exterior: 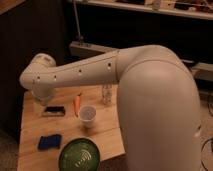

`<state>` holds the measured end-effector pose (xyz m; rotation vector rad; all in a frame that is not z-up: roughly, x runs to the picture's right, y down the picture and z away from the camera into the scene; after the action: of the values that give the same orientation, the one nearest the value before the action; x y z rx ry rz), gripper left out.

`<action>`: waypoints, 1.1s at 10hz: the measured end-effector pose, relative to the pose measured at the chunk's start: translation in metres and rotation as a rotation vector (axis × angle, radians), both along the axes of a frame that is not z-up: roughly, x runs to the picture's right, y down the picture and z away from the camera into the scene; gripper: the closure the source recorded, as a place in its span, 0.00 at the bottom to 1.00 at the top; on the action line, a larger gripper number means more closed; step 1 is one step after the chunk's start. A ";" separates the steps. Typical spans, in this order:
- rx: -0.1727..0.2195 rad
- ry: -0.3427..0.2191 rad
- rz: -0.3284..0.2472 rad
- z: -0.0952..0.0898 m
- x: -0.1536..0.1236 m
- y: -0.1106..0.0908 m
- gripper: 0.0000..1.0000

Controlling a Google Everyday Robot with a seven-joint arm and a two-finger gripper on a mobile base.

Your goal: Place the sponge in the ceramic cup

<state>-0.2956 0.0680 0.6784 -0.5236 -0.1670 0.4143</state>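
The blue sponge (50, 142) lies on the wooden table (35, 127) near its front left. Near the table's middle stands the white ceramic cup (87, 115), upright, to the right of the sponge and farther back. My arm reaches left across the back of the table. My gripper (43, 99) hangs at its end over the table's back left, just left of a black-and-white bar, well behind the sponge and left of the cup.
A green bowl (80, 156) sits at the table's front edge, right of the sponge. The black-and-white bar (54, 110), an orange carrot (77, 102) and a slim pale bottle (106, 94) lie behind the cup. My white arm covers the table's right side.
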 end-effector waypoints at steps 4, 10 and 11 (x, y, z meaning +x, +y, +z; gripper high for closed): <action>0.001 -0.071 -0.210 0.014 -0.058 0.052 0.20; -0.134 -0.069 -0.257 0.071 -0.059 0.118 0.20; -0.150 -0.087 -0.246 0.075 -0.057 0.127 0.20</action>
<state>-0.3527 0.1954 0.7537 -0.7014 -0.1536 0.1649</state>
